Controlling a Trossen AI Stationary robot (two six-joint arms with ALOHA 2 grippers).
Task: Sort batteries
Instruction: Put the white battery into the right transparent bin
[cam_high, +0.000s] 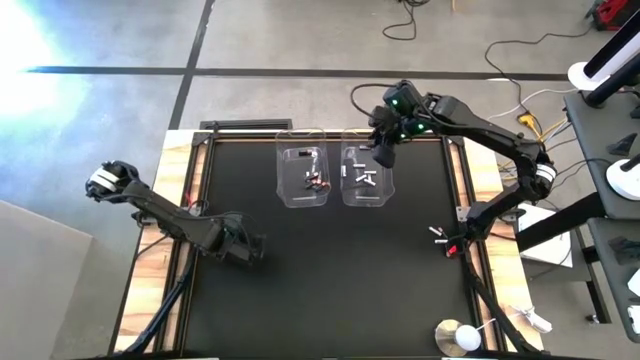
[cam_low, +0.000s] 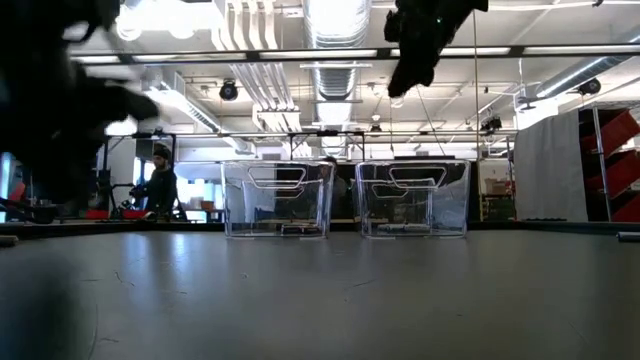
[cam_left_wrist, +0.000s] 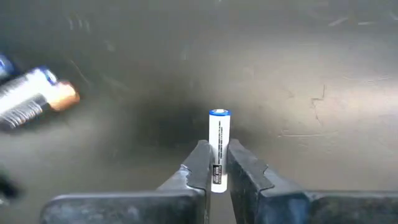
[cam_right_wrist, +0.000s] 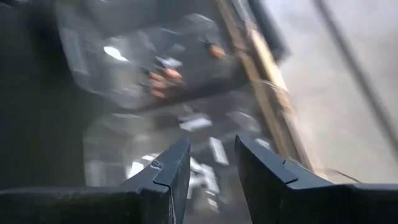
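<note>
1. Black matting covers the table (cam_high: 330, 280), which stands on a grey floor crossed by dark tape lines; the low view looks past it into a workshop with ceiling ducts and a person standing far behind.
2. Two clear tubs sit side by side near the table's far edge: the left tub (cam_high: 304, 177) and the right tub (cam_high: 366, 176).
3. Left arm reaches in from the table's left side, well apart from the left tub, on the near-left.
4. Right arm stretches from the table's right edge to the far side, just above the right tub.
5. Left gripper (cam_left_wrist: 214, 163) is clamped on a white battery (cam_left_wrist: 219, 146), which stands upright between its fingers over the mat.
6. Right gripper (cam_right_wrist: 211, 163) hangs over the right tub with its fingers parted and nothing between them.
7. Dark batteries (cam_high: 316, 181) lie in the left tub; white batteries (cam_high: 364, 177) lie in the right tub.
8. A few loose batteries (cam_high: 437, 234) lie by the table's right edge.
9. One copper-tipped battery (cam_left_wrist: 37, 96) lies on the mat near the left gripper.
</note>
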